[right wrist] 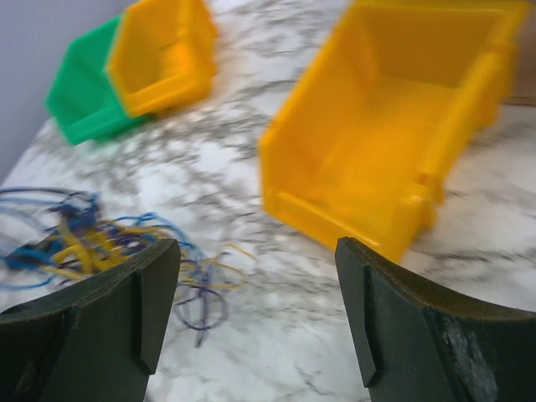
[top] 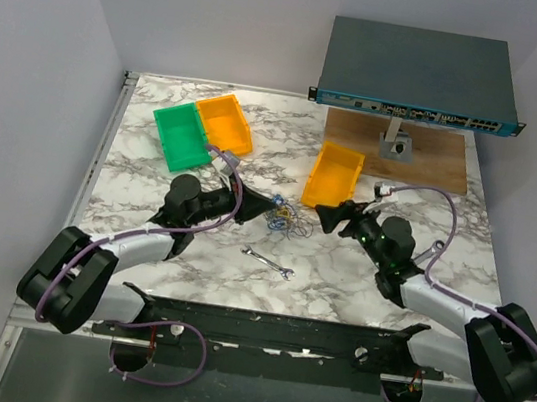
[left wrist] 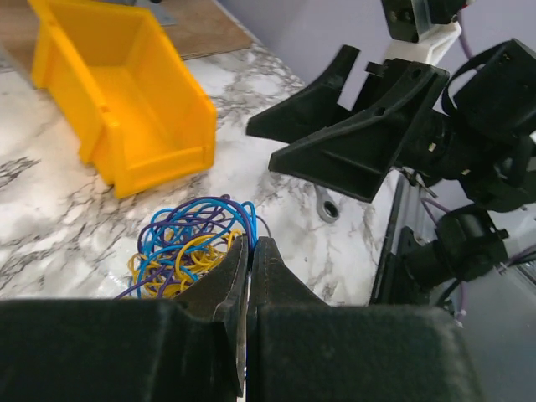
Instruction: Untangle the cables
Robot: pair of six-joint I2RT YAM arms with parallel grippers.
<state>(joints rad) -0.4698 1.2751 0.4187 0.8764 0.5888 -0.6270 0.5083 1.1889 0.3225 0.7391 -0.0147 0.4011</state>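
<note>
The cables [left wrist: 188, 247] are a small loose knot of very thin, springy strands in blue, yellow and purple, looped over one another on the glossy grey-veined marble table [top: 141, 243]. The knot lies right at the tip of the left claw [left wrist: 251, 243] and spreads away in front of it.

The left claw's two black, wedge-shaped matte plastic fingers are pressed together with no gap. Their tips touch the near edge of the knot, and a blue loop runs just behind them. Whether a strand is caught between them cannot be told.

The right claw [right wrist: 258, 260] faces it from the other side of the knot. Its fingers are spread wide with a few loose strand ends in view between them, holding nothing. The rest of the cables sit just outside its left finger and are partly hidden by it.

A smooth, open-fronted yellow bin [right wrist: 394, 142] of hard plastic stands just ahead of the right claw. A green bin [top: 179, 135] and a second yellow bin [top: 226, 122] stand side by side beyond the left claw. A small flat metal wrench [top: 268, 261] lies nearer the arm bases than either claw.
</note>
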